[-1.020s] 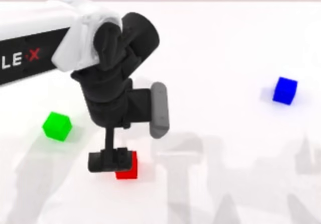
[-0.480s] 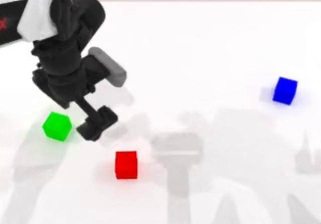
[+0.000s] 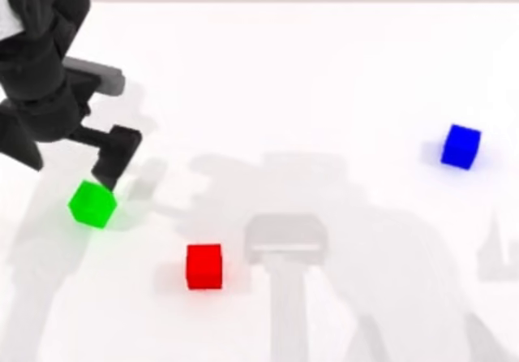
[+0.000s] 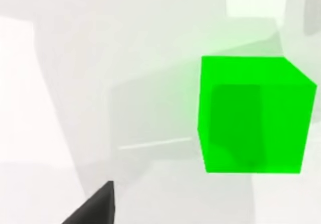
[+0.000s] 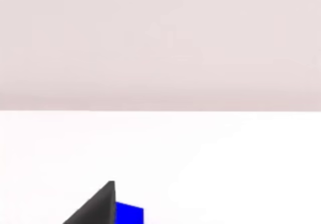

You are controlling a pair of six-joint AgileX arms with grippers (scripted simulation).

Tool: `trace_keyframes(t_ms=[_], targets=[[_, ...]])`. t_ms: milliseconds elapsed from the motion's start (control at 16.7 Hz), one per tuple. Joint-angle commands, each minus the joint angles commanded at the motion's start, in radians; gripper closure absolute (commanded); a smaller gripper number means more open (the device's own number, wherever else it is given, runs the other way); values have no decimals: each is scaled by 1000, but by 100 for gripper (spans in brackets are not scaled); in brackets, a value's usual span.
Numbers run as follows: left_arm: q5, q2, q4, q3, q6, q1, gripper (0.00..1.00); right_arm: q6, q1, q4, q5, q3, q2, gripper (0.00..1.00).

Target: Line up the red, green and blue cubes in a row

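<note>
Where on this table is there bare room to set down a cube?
Widest free patch: between the red cube and blue cube. The far middle is bare too. Crowded: the left side, where the left gripper hangs by the green cube.

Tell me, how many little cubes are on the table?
3. The green cube sits at the table's left, just below the left gripper. The red cube is nearer the front middle. The blue cube sits far right. None seems hidden.
</note>
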Motion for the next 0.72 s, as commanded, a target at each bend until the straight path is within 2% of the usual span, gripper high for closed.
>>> trace_keyframes(t_ms=[360,720], targets=[[0,13,39,-29,0,-1,0,0,0,0,0,0,0,0],[1,113,281,-161,3,2,0,0,0,0,0,0,0,0]])
